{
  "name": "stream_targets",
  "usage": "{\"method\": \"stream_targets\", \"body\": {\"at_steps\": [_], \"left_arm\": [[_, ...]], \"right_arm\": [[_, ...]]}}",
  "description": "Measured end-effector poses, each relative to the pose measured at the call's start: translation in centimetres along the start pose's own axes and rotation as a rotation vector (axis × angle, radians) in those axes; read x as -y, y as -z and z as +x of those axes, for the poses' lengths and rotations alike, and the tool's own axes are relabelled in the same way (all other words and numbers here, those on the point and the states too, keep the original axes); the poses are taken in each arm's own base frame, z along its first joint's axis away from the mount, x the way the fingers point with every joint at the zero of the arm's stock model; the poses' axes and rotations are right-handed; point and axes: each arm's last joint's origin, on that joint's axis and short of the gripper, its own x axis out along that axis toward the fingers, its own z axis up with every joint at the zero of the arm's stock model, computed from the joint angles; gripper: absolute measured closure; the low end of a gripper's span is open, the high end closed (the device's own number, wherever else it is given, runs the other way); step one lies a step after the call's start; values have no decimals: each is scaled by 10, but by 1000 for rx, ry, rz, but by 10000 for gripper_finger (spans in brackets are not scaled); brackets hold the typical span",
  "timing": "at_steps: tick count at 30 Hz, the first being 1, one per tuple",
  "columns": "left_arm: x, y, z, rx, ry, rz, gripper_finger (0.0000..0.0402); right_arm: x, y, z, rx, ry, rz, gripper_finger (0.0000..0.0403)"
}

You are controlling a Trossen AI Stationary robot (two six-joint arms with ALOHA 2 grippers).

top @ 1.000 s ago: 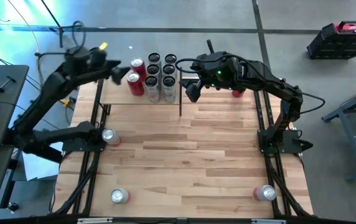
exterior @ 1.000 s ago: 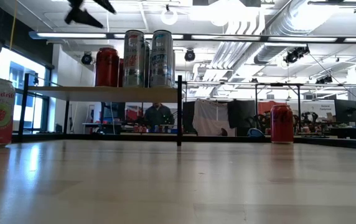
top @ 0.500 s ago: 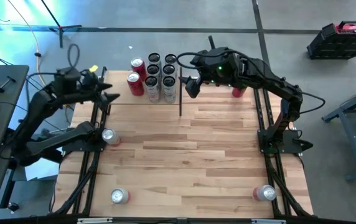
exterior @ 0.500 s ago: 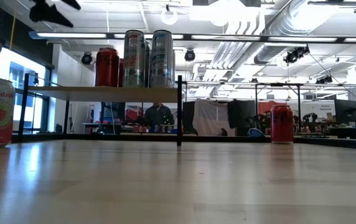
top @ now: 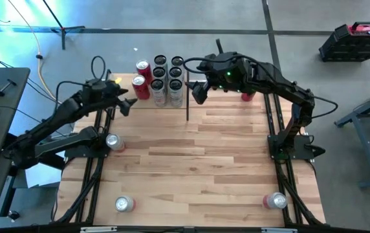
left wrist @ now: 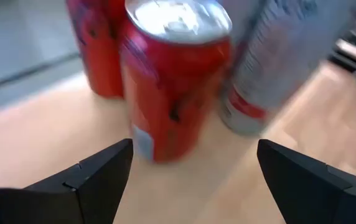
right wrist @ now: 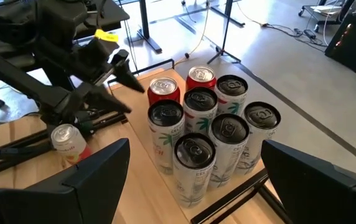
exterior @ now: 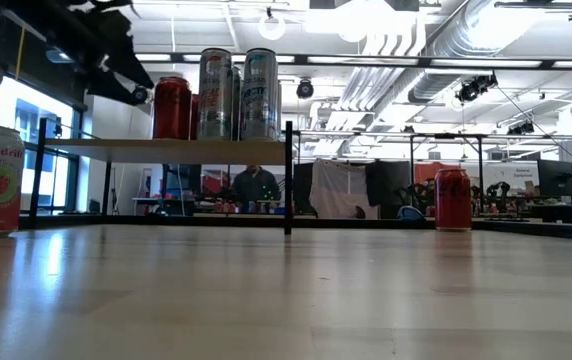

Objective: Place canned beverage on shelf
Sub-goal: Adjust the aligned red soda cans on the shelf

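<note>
Shelf (top: 123, 98) loaded with red cans (top: 141, 88) and silver cans (top: 167, 83). Left end effector (top: 129, 103) released, empty, beside red cans. Right end effector (top: 199, 92) released, empty, beside shelf.

Silver can (left wrist: 277, 68) blurred, edge-cropped

bright, even overhead light across all views. blue-white glare over the floor (top: 17, 26) at the far left in the high view. strip lights (exterior: 366, 62) and a window (exterior: 21, 150) blown out in the low view; tabletop (exterior: 286, 300) soft close to the lens, with pale sheen. left wrist view heavily blurred: red can (left wrist: 175, 81) and silver can (left wrist: 271, 68) smeared. right wrist view sharp, faint glints on can tops (right wrist: 196, 146). shadows weak and short.
</note>
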Motion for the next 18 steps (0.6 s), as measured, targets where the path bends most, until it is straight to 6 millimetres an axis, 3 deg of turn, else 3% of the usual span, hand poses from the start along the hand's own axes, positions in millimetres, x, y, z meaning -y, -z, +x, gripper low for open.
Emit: {"method": "stream_targets", "body": {"at_steps": [11, 18], "left_arm": [[-1, -4, 33, -14, -21, -20, 69], [-2, -7, 40, 9, -65, -44, 69]], "right_arm": [[0, 0, 0, -2, 0, 3, 54], [0, 0, 0, -4, 1, 21, 54]]}}
